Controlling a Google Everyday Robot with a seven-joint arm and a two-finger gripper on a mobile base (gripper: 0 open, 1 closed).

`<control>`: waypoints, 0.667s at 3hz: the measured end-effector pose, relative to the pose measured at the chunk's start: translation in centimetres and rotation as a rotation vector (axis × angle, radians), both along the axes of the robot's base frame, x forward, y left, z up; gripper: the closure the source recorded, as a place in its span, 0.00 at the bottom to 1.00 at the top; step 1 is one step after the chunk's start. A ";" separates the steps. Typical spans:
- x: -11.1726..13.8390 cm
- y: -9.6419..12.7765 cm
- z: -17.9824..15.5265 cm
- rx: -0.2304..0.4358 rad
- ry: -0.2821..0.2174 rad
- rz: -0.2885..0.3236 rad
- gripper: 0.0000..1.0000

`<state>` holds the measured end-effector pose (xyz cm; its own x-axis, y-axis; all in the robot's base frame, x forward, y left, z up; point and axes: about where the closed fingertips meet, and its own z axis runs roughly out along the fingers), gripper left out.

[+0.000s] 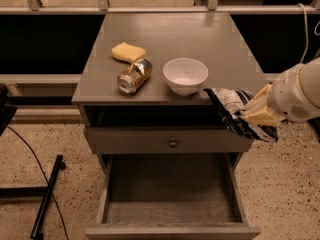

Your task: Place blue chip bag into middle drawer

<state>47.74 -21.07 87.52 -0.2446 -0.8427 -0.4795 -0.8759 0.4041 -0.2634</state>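
The blue chip bag [234,109] is dark blue and white and wrinkled. It hangs in the air at the cabinet's front right corner, just past the top's edge. My gripper [254,114] is shut on the bag's right side, with the white arm reaching in from the right. The middle drawer [172,194] is pulled out below, its grey floor and side walls showing. The bag is above and to the right of the drawer's opening.
On the grey cabinet top [200,39] lie a gold-brown can [134,75] on its side, a yellow sponge [128,52] and a white bowl [185,76]. A shut drawer front with a round knob [173,143] sits above the open drawer. A black stand leg [47,196] lies on the floor at left.
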 end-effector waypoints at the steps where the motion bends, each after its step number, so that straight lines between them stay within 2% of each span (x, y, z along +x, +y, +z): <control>1: -0.1 0.0 -0.1 -0.001 0.003 0.001 1.00; 2: 0.0 0.0 -0.7 0.000 0.012 0.001 1.00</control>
<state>47.72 -21.07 86.79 -0.2492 -0.8431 -0.4765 -0.8796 0.4029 -0.2528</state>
